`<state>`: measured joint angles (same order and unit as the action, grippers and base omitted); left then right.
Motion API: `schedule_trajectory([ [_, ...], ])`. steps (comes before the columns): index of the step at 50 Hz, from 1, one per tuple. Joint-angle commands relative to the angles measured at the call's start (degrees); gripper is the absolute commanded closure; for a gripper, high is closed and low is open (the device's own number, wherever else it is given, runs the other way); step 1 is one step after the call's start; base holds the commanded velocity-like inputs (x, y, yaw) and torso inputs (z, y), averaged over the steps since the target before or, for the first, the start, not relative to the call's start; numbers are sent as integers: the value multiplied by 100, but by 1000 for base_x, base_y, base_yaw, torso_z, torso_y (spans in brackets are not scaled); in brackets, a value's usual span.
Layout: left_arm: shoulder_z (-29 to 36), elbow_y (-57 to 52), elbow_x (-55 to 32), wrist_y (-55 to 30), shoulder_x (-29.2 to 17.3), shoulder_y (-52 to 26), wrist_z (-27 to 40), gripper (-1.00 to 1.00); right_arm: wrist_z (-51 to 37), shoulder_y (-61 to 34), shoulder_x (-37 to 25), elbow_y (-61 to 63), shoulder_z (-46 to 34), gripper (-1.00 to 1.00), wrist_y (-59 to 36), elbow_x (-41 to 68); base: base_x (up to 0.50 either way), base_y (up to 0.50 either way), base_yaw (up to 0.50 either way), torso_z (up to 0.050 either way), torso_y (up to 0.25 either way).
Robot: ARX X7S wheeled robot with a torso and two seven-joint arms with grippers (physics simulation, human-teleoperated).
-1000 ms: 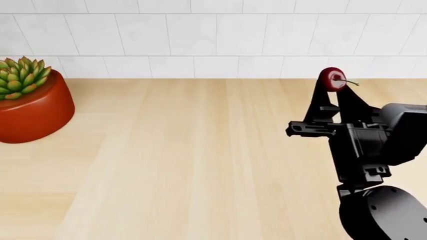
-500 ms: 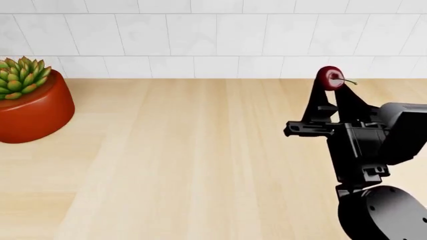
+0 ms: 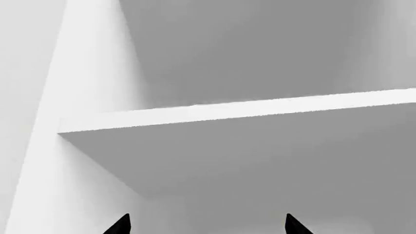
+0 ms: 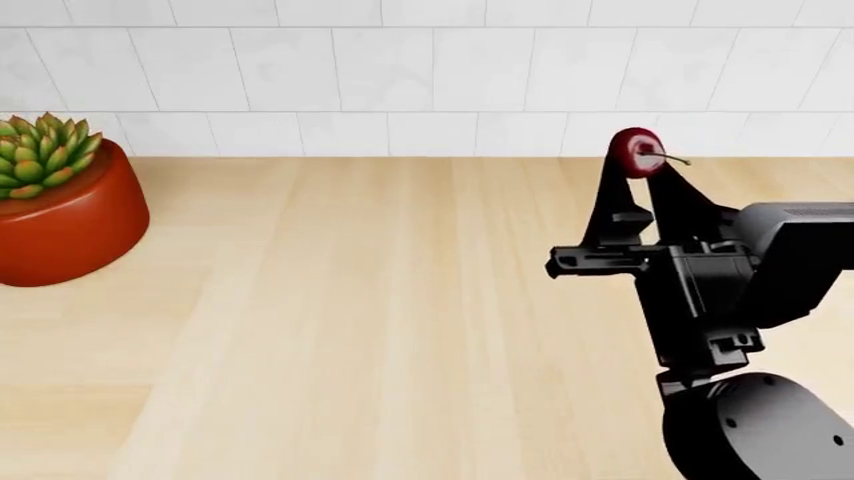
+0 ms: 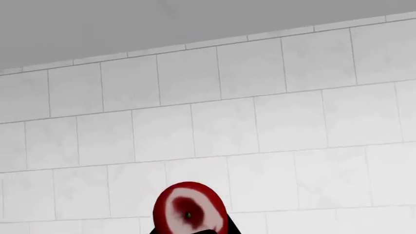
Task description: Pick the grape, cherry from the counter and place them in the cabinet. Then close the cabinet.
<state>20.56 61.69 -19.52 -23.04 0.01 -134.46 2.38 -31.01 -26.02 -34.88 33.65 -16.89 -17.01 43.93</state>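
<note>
Two black fingertips [image 3: 120, 225] are all that shows of the left end effector [image 3: 206, 226] in the left wrist view, set well apart with nothing between them, pointing into a plain white cabinet [image 3: 91, 78] where a white shelf [image 3: 260, 109] runs across. From the head view, the right end effector [image 4: 637, 160] stands raised over the light wooden worktop [image 4: 360, 320], its black fingers pinched shut on the cherry [image 4: 637, 151], which sits at the very tips with its thin stem poking out sideways. That cherry is held up in front of the white tiled wall [image 4: 427, 70], clear of the worktop. Off at the left edge, a spiky green succulent [image 4: 40, 152] sits in a red pot [image 4: 67, 225] on the worktop. The right wrist view shows the cherry [image 5: 189, 209] close up, red and glossy with a dark centre, gripped at the fingertips, with the tiled wall [image 5: 260, 122] behind it and a flat grey surface above.
</note>
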Motion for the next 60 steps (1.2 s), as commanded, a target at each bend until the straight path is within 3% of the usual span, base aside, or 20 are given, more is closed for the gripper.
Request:
schedule_trajectory([
  [1,-1260,-574,969,-471,-2,-53,-328,-100,26,-106,18,98,-109,100,-122,-33,0,4,7,0,0],
  [10,-1482,-1497,719,-1000,-19,-51,-459,-100,8,-179,28,196,-182,100,-191,-28,1,5,7,2,2],
  [16,-1328,-4105,492,-2285,-298,771,-95,-100,49,-230,80,168,-275,100,-211,-64,0,1,2,0,2],
  [27,-1587,-6208,95,-3526,-533,1390,306,-100,40,-278,63,216,-294,100,-256,-22,0,2,4,0,3],
  [41,-2125,-9872,-521,-5924,-440,2467,1318,-100,50,-347,109,211,-370,100,-283,-33,-1,2,3,0,1],
  [45,-2138,-10650,-600,-6306,-404,2898,1558,-100,68,-394,152,158,-411,100,-288,-54,0,1,1,0,0],
  [54,-2128,-12096,-602,-6500,-392,4671,2209,-100,54,-273,91,174,-346,100,-206,-57,0,1,1,0,0],
  [55,-2185,-12160,-766,-6495,-411,4835,2355,-100,52,-262,88,172,-343,100,-199,-59,0,0,4,0,0],
  [57,-2463,-12166,-1909,-6383,-636,5064,3222,-100,48,-230,77,172,-330,100,-183,-55,0,2,2,0,0],
  [60,-2846,-12164,-4290,-6370,-1066,5129,5129,-100,50,-200,61,168,-311,100,-169,-31,0,1,0,0,0],
])
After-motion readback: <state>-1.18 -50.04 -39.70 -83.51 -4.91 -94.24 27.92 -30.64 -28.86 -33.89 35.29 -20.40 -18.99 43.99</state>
